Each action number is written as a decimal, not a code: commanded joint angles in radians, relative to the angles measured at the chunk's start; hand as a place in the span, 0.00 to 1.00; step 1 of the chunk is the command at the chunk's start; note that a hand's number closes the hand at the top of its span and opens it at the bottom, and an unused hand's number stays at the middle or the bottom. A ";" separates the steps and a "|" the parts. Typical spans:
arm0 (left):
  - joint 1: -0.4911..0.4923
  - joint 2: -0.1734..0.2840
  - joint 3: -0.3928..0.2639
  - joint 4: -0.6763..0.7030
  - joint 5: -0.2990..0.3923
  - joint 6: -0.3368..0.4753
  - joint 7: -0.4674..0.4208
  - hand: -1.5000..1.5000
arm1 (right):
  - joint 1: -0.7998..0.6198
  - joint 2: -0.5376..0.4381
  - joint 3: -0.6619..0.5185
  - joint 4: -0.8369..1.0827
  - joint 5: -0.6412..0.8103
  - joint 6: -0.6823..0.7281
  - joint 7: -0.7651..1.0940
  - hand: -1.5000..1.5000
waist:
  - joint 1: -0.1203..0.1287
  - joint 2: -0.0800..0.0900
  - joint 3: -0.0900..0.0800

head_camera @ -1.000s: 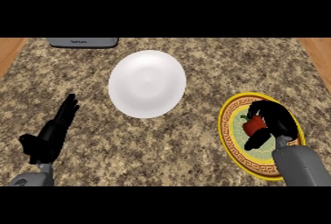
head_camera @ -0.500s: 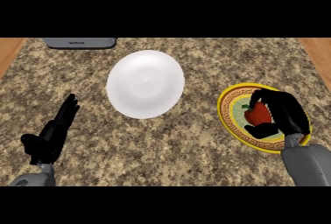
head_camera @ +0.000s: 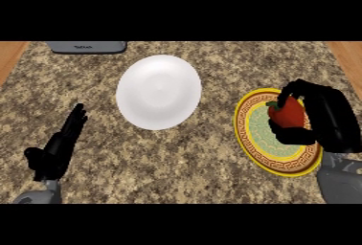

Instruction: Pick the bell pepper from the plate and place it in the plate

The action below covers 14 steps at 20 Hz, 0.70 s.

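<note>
A red bell pepper (head_camera: pixel 286 114) sits over the yellow patterned plate (head_camera: pixel 263 143) at the right of the counter. My right hand (head_camera: pixel 325 119) has its fingers and thumb curled round the pepper, hiding its right side. A plain white plate (head_camera: pixel 158 92) lies in the middle of the counter, bare. My left hand (head_camera: pixel 58 148) rests open at the lower left, fingers straight and pointing up, well apart from both plates.
A grey device (head_camera: pixel 87 46) lies at the counter's far edge, upper left. Wooden strips (head_camera: pixel 10 55) border the granite counter at both sides.
My right hand has shifted up and to the right, lifting the pepper off the yellow plate with its fingers closed round it. The left hand has stayed still.
</note>
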 commanded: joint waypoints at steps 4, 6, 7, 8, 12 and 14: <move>0.019 -0.027 -0.012 -0.007 -0.029 0.009 -0.010 0.50 | -0.165 0.092 0.051 -0.056 0.028 0.060 0.126 1.00 | 0.011 0.002 0.000; -0.027 -0.069 -0.031 0.038 -0.063 0.046 -0.021 0.50 | -0.183 0.112 0.056 0.009 0.032 0.050 0.102 1.00 | 0.008 0.003 0.000; 0.008 -0.006 0.014 -0.061 -0.002 -0.014 0.045 0.50 | -0.185 0.151 0.093 -0.010 0.070 0.033 0.146 1.00 | 0.011 0.002 0.000; -0.021 -0.001 0.022 0.010 -0.003 -0.029 0.004 0.50 | -0.305 0.135 0.059 0.097 0.051 0.071 0.141 1.00 | 0.014 0.004 0.000; 0.050 -0.014 -0.003 -0.086 -0.019 -0.023 0.025 0.50 | -0.413 0.175 0.036 0.221 0.034 0.069 0.127 1.00 | 0.021 0.003 0.001; -0.050 -0.036 0.004 0.015 -0.027 -0.001 0.027 0.50 | -0.413 0.264 0.129 0.285 0.103 0.000 0.140 1.00 | 0.016 0.005 0.000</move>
